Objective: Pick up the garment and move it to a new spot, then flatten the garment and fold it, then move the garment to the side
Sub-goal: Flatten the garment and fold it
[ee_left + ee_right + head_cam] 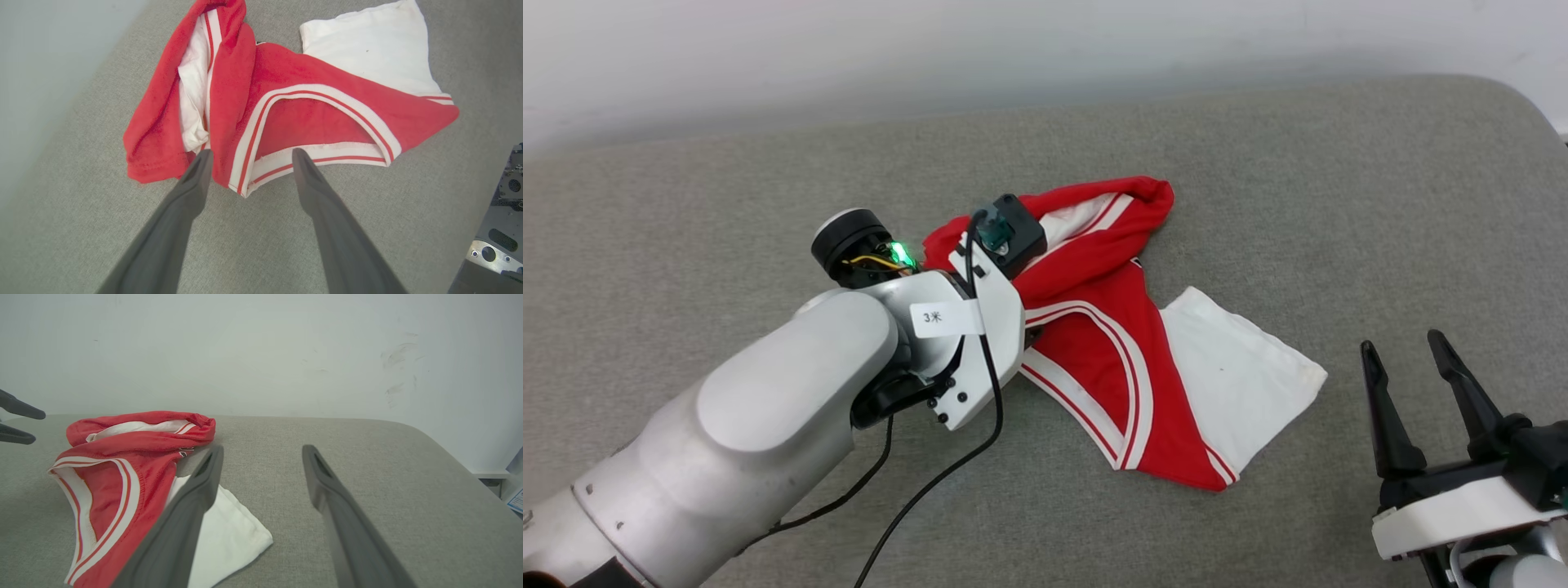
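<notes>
The garment (1094,343) lies crumpled mid-surface, red with a striped collar band (261,122) and one white sleeve (1241,376) spread to the right. My left arm's wrist (968,327) reaches over its left end and hides the fingers there. In the left wrist view my left gripper (251,157) is open, its tips straddling the near collar edge of the garment (310,118); I cannot tell if they touch it. My right gripper (1402,343) stands open and empty at the lower right, apart from the sleeve. The right wrist view shows the garment (110,477) left of my right gripper (263,451).
The garment rests on a grey fabric-covered surface (1298,163) with a rounded far-right corner and a white wall (1045,49) behind. Black cables (931,490) hang from my left wrist across the near surface. My left fingertips (20,410) show at the right wrist view's left edge.
</notes>
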Tool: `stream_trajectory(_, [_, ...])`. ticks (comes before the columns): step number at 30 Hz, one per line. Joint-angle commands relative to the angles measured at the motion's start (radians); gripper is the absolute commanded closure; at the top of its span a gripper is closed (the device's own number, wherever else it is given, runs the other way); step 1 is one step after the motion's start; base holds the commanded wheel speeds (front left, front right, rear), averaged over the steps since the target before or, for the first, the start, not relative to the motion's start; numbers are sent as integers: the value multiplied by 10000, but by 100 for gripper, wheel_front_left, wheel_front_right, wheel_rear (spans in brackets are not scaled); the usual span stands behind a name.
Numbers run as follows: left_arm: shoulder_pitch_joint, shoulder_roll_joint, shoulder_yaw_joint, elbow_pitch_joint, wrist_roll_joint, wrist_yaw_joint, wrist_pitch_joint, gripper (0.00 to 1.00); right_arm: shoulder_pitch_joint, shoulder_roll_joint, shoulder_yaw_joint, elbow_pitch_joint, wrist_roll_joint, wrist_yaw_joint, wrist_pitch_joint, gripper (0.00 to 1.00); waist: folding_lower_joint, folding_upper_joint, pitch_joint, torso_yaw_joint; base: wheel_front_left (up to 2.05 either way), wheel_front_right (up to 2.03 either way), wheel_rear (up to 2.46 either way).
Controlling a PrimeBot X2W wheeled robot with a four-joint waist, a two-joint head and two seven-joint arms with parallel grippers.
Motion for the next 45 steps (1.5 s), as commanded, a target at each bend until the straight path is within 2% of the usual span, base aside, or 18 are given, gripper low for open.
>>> stream_trajectory(1, [-299, 86, -368, 44, -140, 2, 135, 0, -206, 42, 62, 23, -49, -11, -65, 0, 0, 0, 246, -183, 0, 0, 0])
stream_trajectory(8, [-1040, 266, -1942, 591, -638, 1, 374, 0, -633, 129, 262, 202, -7, -11, -228, 0, 0, 0, 934, -517, 0, 0, 0])
stream_trajectory(12, [-1181, 366, -2409, 990, -653, 1, 472, 0, -892, 157, 347, 324, 28, -11, -353, 0, 0, 0, 1307, -674, 0, 0, 0])
stream_trajectory(27, [-478, 286, -2691, 1389, -116, 1, 799, 0, -1448, 274, 463, 840, 48, -11, -627, 0, 0, 0, 1917, -771, 0, 0, 0])
stream_trajectory(28, [-436, 301, -2705, 1347, -58, 1, 824, 6, -1456, 285, 475, 861, 54, -11, -643, 0, 0, 0, 1943, -778, 0, 0, 0])
stream_trajectory(29, [-457, 315, -2707, 1335, -19, 0, 693, 61, -1463, 294, 495, 887, 62, -11, -644, 0, 0, 0, 1972, -786, 0, 0, 0])
stream_trajectory(30, [-470, 310, -2706, 1379, -6, 4, 596, 100, -1484, 303, 513, 909, 68, -11, -643, 0, 0, 0, 1999, -796, 0, 0, 0])
stream_trajectory(37, [-481, 370, -2711, 1456, 357, -12, 125, 100, -1536, 327, 495, 1077, 48, -11, -698, 0, 0, 0, 1962, -741, 0, 0, 0])
stream_trajectory(45, [-843, 553, -2570, 1145, 384, 2, -1635, 100, -1155, 285, 412, 1243, 102, -11, -717, 0, 0, 0, 1206, -391, 0, 0, 0])
